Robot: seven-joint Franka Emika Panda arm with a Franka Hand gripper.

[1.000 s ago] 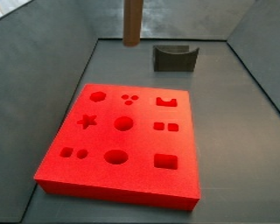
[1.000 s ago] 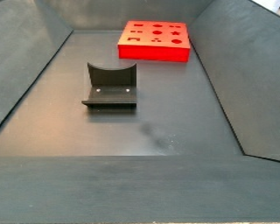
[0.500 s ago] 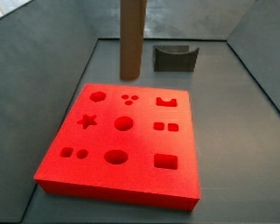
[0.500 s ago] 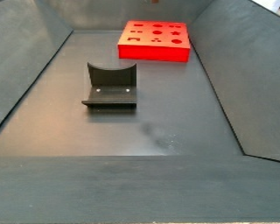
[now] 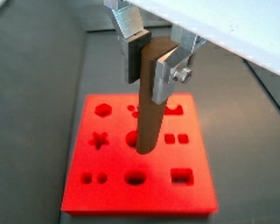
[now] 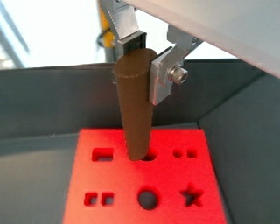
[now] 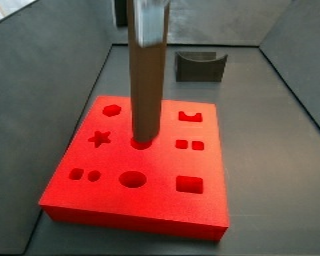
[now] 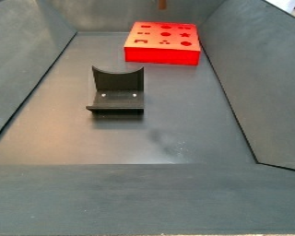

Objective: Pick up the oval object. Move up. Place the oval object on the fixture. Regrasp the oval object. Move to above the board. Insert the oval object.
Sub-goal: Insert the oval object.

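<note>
Gripper [image 5: 154,59] sits above the board [image 5: 189,199], clamped on the oval object [image 5: 146,105]: in both wrist views the silver finger plates w/ dark pads press the top of the brown peg from two sides. Fingers [image 6: 170,72] visible in wrist view, gripping the peg [image 6: 136,105] near its upper end.

Peg hangs upright, long axis vertical. Lower tip is in the air above the board. In a side view [image 7: 145,75] the peg's bottom end overlaps the round center hole, tip is still above the opening. In a wrist view the tip also overlaps the center hole, hole rim partly hidden by the peg itself.

Board [image 7: 203,214] lies flat on the grey floor, bright red, 3x3 grid of cutouts: hexagon, small dots, notched shape in the far row; star, center hole, two small squares in the mid row; paired dots, circle, square in the near row.

Fixture [image 7: 200,66] stands behind the board near the back wall, well apart from peg and gripper, notch empty. In the side view from the opposite end, fixture [image 8: 117,90] is in the foreground, board [image 8: 162,44] far back; only a thin sliver of the peg shows at the top edge above the board, gripper itself not visible there.
</note>
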